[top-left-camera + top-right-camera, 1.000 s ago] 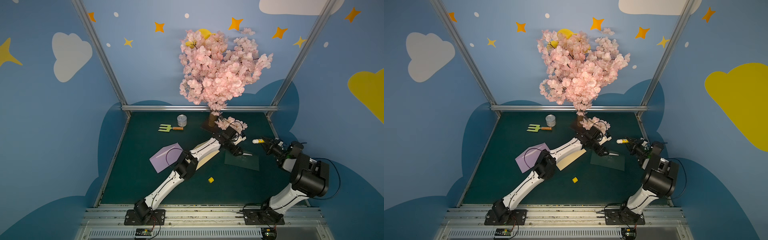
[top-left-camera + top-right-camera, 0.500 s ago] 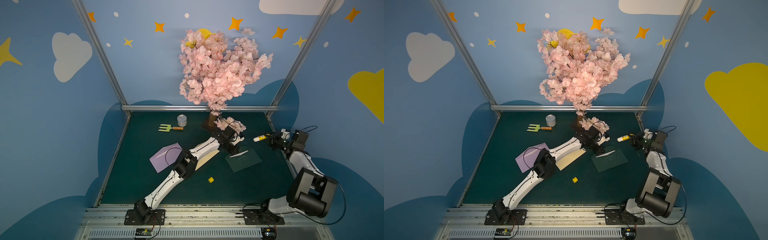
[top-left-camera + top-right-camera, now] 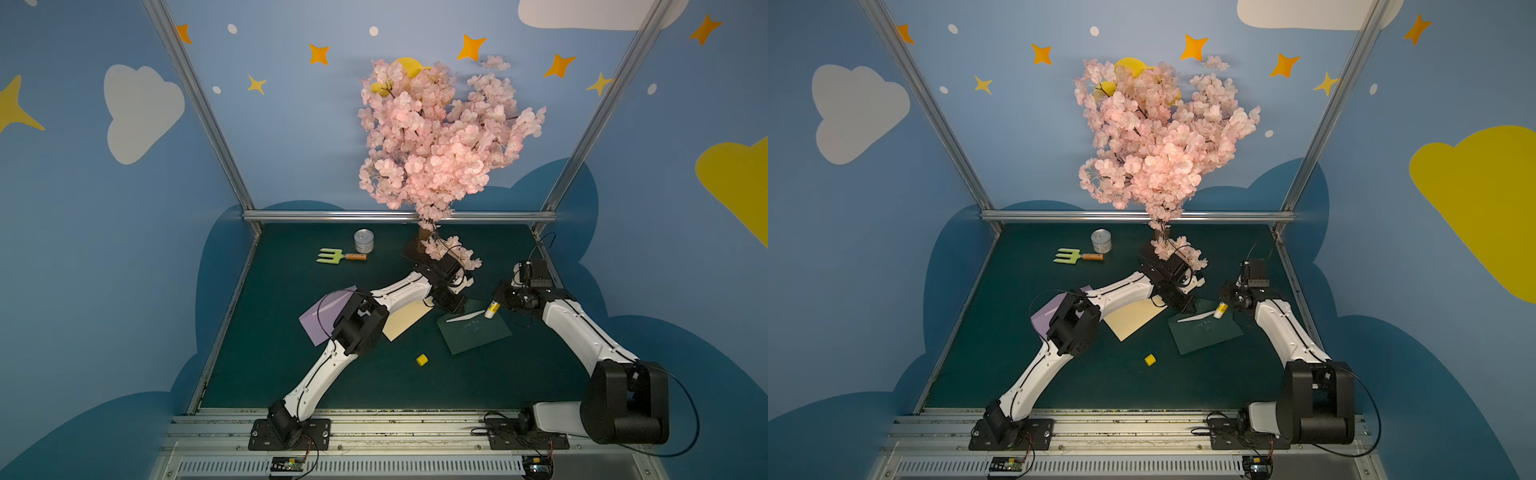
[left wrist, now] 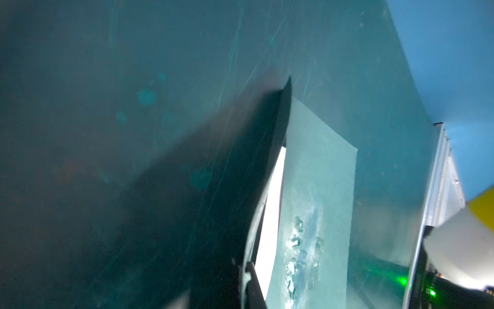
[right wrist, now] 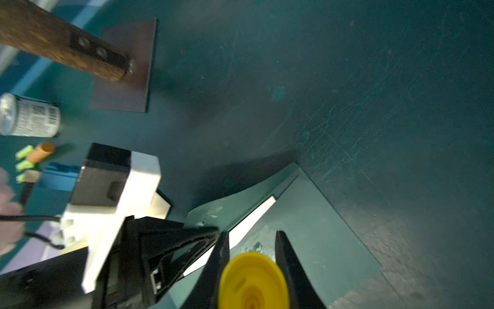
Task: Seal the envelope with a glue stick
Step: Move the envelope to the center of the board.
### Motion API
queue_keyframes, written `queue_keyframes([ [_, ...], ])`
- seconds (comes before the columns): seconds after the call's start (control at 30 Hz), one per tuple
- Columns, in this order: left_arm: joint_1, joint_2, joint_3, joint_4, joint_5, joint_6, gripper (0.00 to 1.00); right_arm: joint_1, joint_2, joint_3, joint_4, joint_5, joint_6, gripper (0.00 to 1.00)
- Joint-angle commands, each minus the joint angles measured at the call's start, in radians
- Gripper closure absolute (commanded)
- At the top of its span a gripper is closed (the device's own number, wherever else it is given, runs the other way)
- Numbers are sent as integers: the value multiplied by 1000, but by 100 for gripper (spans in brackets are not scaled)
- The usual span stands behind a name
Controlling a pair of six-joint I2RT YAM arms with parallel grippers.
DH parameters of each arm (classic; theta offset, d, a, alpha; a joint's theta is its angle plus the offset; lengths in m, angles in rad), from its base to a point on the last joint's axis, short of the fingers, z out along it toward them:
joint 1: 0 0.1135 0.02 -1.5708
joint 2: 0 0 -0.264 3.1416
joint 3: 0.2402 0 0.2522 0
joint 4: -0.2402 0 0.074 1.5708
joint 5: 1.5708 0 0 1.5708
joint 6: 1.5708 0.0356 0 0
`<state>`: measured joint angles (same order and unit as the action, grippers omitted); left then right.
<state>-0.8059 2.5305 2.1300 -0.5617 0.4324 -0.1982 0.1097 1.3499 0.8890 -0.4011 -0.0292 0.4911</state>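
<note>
Envelope (image 3: pixel 478 334) being worked is the dark green one, flat on the counter (image 3: pixel 291 374) near the base of the blossom tree (image 3: pixel 436 145), on the side toward the arm mounts. The cream envelope (image 3: pixel 405 326) lies beside it under the left arm, untouched. The left gripper (image 3: pixel 455 308) is pinched together on the tip of the flap (image 5: pixel 240 198), curling it up so the white lining (image 5: pixel 251 219) shows. The right gripper (image 5: pixel 251 240) is clamped on the glue stick (image 3: pixel 492 309), which points tip-down over the envelope's tree-side edge; I cannot tell whether the tip touches the paper. Its yellow cap (image 3: pixel 422 360) sits farther from the tree than the envelope does. Wet-looking smears (image 4: pixel 302 248) mark the body, so the step looks like gluing before folding. To do it well, the left arm should hold the flap lifted without pulling, since the thin paper is pinned at one point only and will likely pivot or buckle under a sideways push. The stick should come down lightly, nearly square to the paper, and stroke along the flap's edge away from the pinching fingers. It should stay clear of the pocket mouth, where stray glue could bond the lining shut.
</note>
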Motion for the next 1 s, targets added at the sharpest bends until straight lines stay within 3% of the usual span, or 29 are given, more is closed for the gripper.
queue_keyframes([
  [0.0, 3, -69, -130, 122, -33, -49, 98, 97, -16, -22, 0, 213, -31, 100],
  [0.27, 1, -148, -325, 269, -22, -90, 97, 363, 9, -95, 66, 528, 13, 100],
  [0.47, -5, -200, -465, 406, 26, -122, 98, 487, 43, -141, 83, 695, 128, 100],
  [0.6, -12, -238, -548, 465, 45, -106, 98, 520, 18, -185, 142, 738, 196, 100],
  [0.77, -19, -276, -624, 534, 69, -88, 97, 525, -80, -354, 354, 785, 304, 100],
  [0.9, -28, -283, -633, 536, 68, -87, 98, 524, -165, -493, 619, 752, 244, 100],
  [0.97, -35, -290, -638, 532, 65, -88, 98, 522, -219, -577, 787, 676, 196, 100],
])
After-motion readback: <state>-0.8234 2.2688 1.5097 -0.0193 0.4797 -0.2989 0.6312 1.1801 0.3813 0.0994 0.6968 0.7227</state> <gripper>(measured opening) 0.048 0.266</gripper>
